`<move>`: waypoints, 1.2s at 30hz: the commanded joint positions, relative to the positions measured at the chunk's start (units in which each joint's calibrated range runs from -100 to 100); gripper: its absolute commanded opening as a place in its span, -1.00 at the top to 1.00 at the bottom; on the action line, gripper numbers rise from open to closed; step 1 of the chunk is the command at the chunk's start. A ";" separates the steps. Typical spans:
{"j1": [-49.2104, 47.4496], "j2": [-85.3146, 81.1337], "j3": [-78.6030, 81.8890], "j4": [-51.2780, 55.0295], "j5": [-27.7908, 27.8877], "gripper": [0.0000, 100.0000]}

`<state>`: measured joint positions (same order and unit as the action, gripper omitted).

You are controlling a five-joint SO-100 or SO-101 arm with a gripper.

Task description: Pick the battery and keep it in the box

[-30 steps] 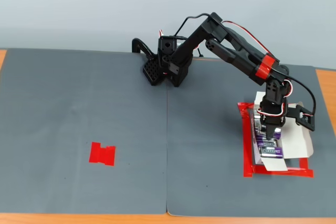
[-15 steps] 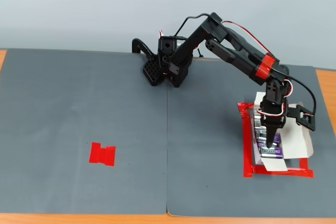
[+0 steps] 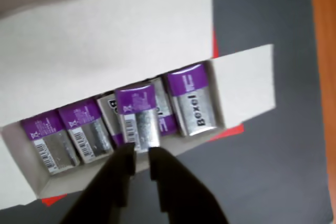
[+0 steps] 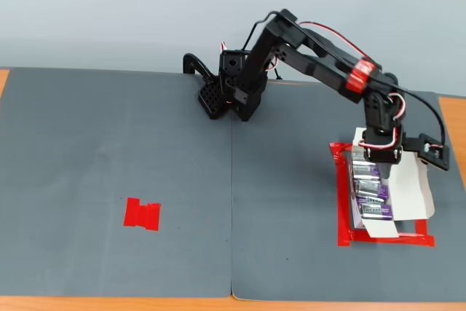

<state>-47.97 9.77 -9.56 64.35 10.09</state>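
Note:
In the wrist view, the white box (image 3: 244, 85) lies open with several purple-and-silver batteries side by side in it. One battery (image 3: 137, 111) sits on top of the row, overlapping a neighbour. My gripper (image 3: 142, 150) comes in from the bottom edge, and its black fingertips (image 3: 125, 156) are shut and empty by that battery's silver lower end. In the fixed view, the gripper (image 4: 378, 167) hangs over the far end of the box (image 4: 416, 187) at the right. The top battery cannot be told apart from the others there.
Red tape (image 4: 386, 239) outlines the box on the grey mat. A flat red tape patch (image 4: 142, 214) lies at the left of the mat. The arm's base (image 4: 226, 96) stands at the back centre. The wooden table edge (image 3: 323, 77) shows at the right.

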 commanded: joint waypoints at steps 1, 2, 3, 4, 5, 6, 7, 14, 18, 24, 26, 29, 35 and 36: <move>2.73 -7.61 -1.61 1.27 -3.18 0.96; 3.40 -8.80 -1.61 1.97 -4.07 0.96; 4.15 -9.90 -1.61 2.75 -4.75 0.96; 5.04 -11.00 -1.61 3.44 -5.21 0.96; 5.94 -12.02 -1.61 4.31 -5.53 0.96; 6.98 -13.12 -1.61 5.18 -5.68 0.96; 8.03 -14.31 -1.61 6.13 -5.68 0.96; 17.20 -23.04 -0.88 9.17 -5.63 0.96; 23.02 -29.57 3.73 9.17 -5.63 0.96; 30.55 -40.84 17.39 8.56 -5.63 0.96; 32.64 -44.32 21.91 8.56 -5.68 0.96; 35.33 -49.15 28.70 8.56 -5.68 0.96; 39.43 -60.09 43.53 7.35 -5.37 0.96; 40.10 -62.04 46.15 5.96 -5.32 0.96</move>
<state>-9.73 -46.73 31.84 72.85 4.52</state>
